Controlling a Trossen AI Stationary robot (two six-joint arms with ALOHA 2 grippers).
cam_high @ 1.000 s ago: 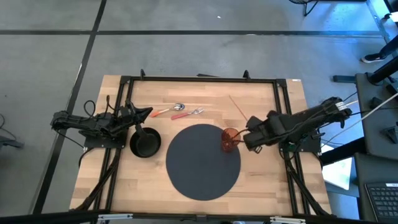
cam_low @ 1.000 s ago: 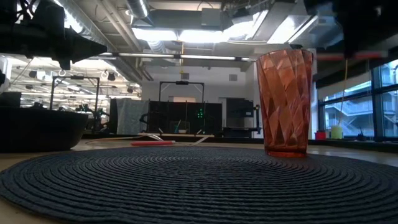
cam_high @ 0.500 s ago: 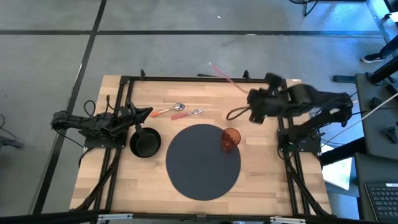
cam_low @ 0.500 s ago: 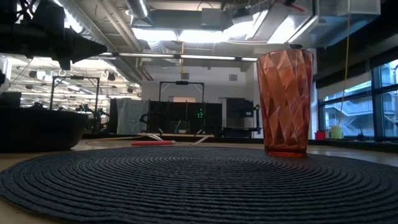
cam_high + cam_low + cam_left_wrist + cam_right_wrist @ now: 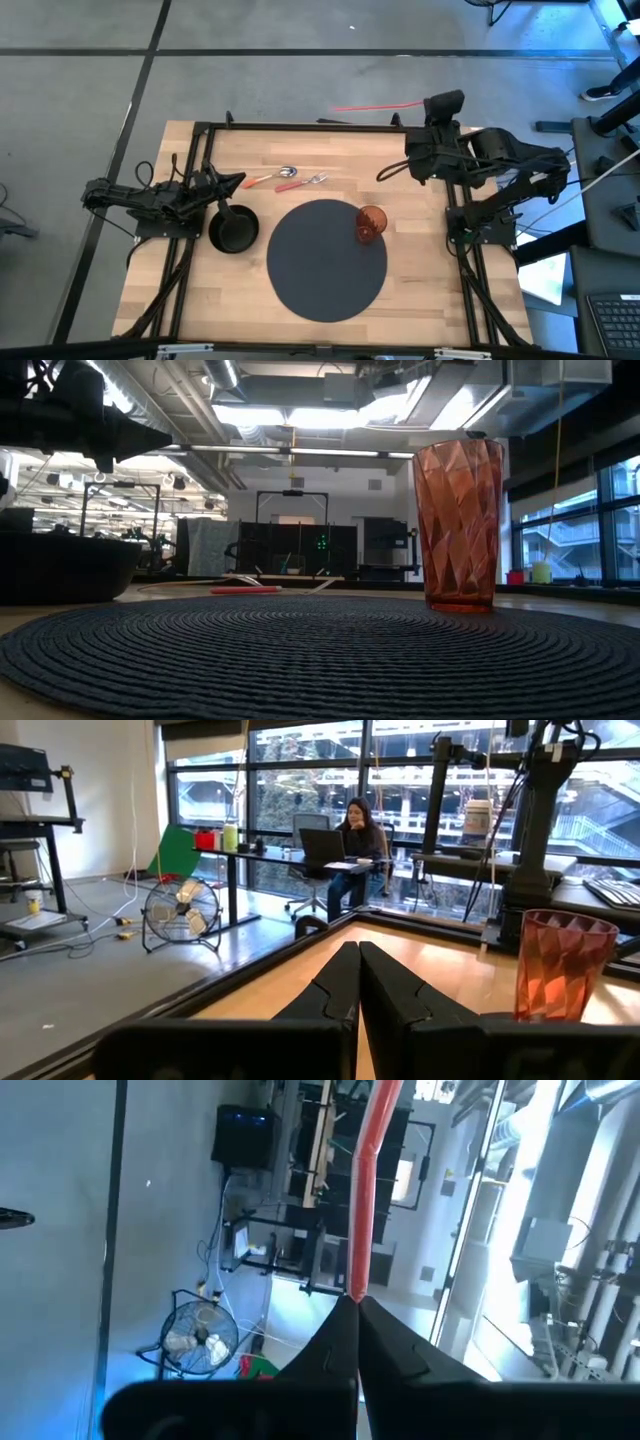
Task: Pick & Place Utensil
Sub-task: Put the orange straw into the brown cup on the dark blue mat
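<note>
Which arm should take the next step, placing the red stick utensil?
Right. The right gripper is already shut on the red stick, raised over the table's far right edge. The left gripper is shut and empty, parked by the black bowl on the left side.

I see my left gripper [image 5: 358, 982] with its fingers pressed together over the wooden table [image 5: 450, 982]. A faceted red cup [image 5: 558, 964] stands just beyond — upright. Past the table edge, a person [image 5: 360, 828] sits at a desk — a floor fan [image 5: 187, 912] stands nearby.
</note>
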